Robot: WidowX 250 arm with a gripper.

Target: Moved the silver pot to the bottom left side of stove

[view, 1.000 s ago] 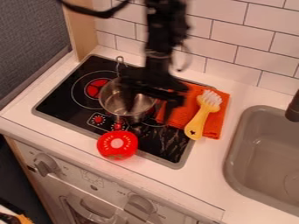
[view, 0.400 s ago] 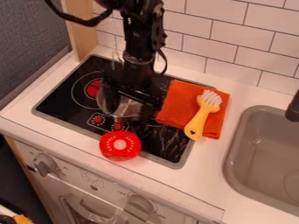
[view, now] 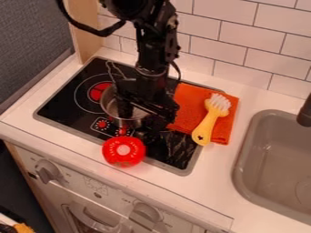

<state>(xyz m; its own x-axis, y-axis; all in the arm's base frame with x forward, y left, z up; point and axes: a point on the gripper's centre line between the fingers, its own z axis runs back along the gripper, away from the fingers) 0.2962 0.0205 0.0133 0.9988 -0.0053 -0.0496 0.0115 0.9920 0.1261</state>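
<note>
Left to right, with the black stove (view: 176,152) as the landmark: one wooden post (view: 85,32) stands behind its left corner, and a strip of white counter (view: 27,120) runs along its left and front edges. One red-lit burner (view: 98,91) is on its left part. The one silver pot (view: 109,105) stands upright right of that burner's centre, well inside the stove's front edge, its one thin wire handle (view: 113,69) pointing toward the back; black stove surface gives it room to the left and front-left. In front of the pot are two red control marks, and one red round toy (view: 123,151) overlaps the stove's front rim, limiting room straight forward. Above the pot is the one black gripper (view: 139,120), spread open with a wide gap, one finger over the pot's inside and the other beyond its right side; it has hold of nothing. One orange cloth (view: 187,109) overlaps the stove's right edge, close to the gripper, and one yellow brush (view: 206,126) lies on it, white bristles toward the back. More counter separates the cloth from one grey sink (view: 244,157), right of the stove, with one dark faucet (view: 305,113) at its far right. Two knobs are on the white front panel below the stove.
</note>
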